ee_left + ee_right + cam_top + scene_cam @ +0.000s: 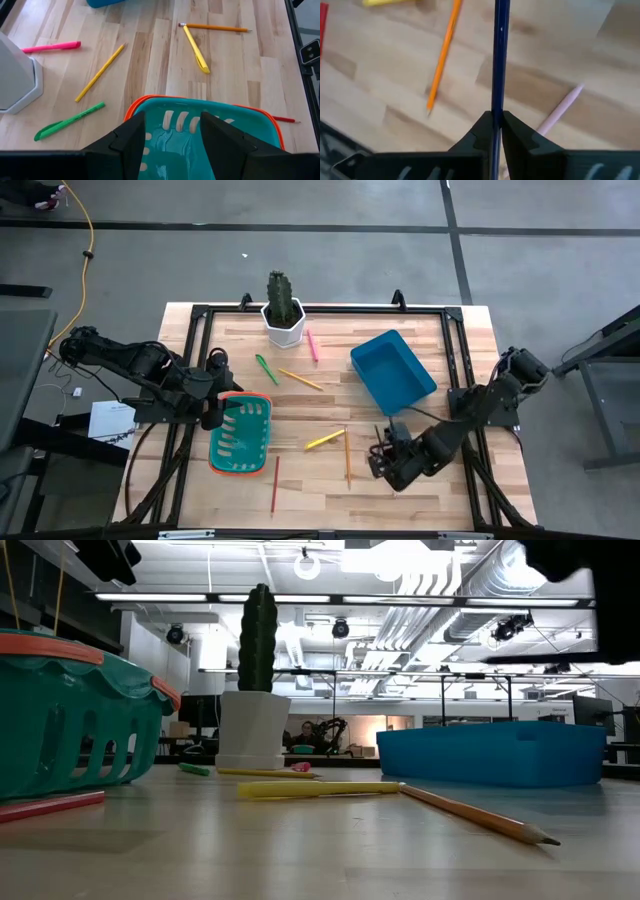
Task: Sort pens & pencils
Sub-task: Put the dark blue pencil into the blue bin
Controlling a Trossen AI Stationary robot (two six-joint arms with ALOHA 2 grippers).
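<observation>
wooden table (pixel 420 480) seen from above, 2 dark arms reaching in from the sides. left gripper (pixel 172 137) hovering over teal basket (pixel 241 438) w/ orange rim at front-left, fingers (pixel 130 142) partly open, holding nothing. right gripper (pixel 495 125) low at front-right, fingers pressed together on a thin dark blue pencil (pixel 500 55), stick running straight out between them.

on the table, mid area: green pen (pixel 266 368) and yellow-orange pencil (pixel 301 380) just in front of white pot w/ cactus (pixel 283 308) at the back; pink pen (pixel 312 345) beside the pot, toward blue tray (pixel 392 368). blue tray at back-right, tilted on the diagonal. yellow pen (pixel 324 440) near centre-front, one end touching or nearly touching end of orange pencil (pixel 347 457), which lies front-to-back just left of right gripper. red pencil (pixel 275 484) at front, near basket, apart from it. pale pink pencil (pixel 560 112) on the wood under right gripper, seen only from right wrist cam.

low cam: basket at left, cactus pot behind, yellow pen and orange pencil in foreground, blue tray at right. can't tell whether anything lies inside basket or tray.
</observation>
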